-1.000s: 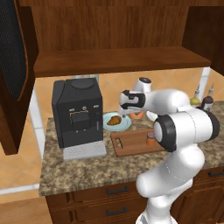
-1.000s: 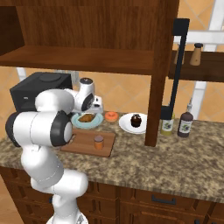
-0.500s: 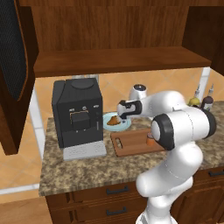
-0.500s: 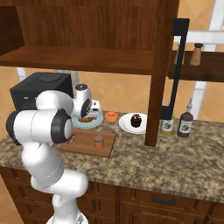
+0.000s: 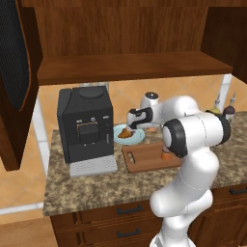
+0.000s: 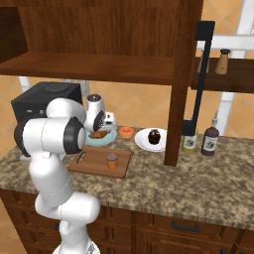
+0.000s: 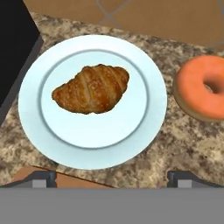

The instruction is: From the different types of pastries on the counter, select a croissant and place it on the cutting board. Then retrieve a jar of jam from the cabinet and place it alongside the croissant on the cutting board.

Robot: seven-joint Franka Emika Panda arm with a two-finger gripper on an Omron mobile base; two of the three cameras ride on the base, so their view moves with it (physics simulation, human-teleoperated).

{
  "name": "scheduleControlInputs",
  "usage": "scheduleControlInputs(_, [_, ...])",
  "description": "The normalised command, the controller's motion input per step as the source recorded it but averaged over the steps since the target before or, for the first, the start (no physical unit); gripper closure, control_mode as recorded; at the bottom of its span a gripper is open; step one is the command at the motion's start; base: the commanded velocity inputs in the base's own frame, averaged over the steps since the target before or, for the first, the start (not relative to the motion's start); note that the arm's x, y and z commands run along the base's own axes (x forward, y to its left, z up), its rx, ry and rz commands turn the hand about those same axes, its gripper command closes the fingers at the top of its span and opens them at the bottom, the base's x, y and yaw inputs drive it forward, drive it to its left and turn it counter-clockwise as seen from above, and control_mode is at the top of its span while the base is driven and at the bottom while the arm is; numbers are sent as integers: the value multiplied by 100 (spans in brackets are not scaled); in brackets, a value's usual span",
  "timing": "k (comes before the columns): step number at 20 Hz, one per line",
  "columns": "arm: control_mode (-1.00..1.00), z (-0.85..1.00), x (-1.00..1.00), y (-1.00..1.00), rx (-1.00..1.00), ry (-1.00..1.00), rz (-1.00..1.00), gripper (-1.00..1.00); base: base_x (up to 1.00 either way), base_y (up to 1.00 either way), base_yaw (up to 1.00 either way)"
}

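The white arm bends forward over the speckled granite desk (image 6: 208, 171), its end effector (image 7: 112, 177) released, jaws spread wide and grasping nothing, poised above the pale plate (image 7: 35, 131). Near, the reddish wooden cutting board (image 6: 92, 166) carries a small orange-brown jar of jam (image 6: 112, 161); the arm hides part of the board in the left view. Beyond, the lumpy golden croissant (image 7: 92, 88) lies centred on the plate, the glazed ring donut (image 7: 203, 85) to its right, cut off at the edge.

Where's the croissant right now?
The croissant lies on a white plate on the counter, between the black coffee machine and the orange donut.
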Motion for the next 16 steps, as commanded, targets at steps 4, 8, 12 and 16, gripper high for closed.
scheduleControlInputs(4, [-100, 0, 50, 0, 8, 0, -5, -100, 0, 0, 0])
scheduleControlInputs(8, [-100, 0, 41, 19, 1, -1, 0, -100, 0, 0, 0])
scheduleControlInputs(12, [-100, -2, 45, 26, 0, -5, 3, -100, 0, 0, 0])
scheduleControlInputs(16, [-100, -22, 48, 5, -3, -10, 18, -100, 0, 0, 0])
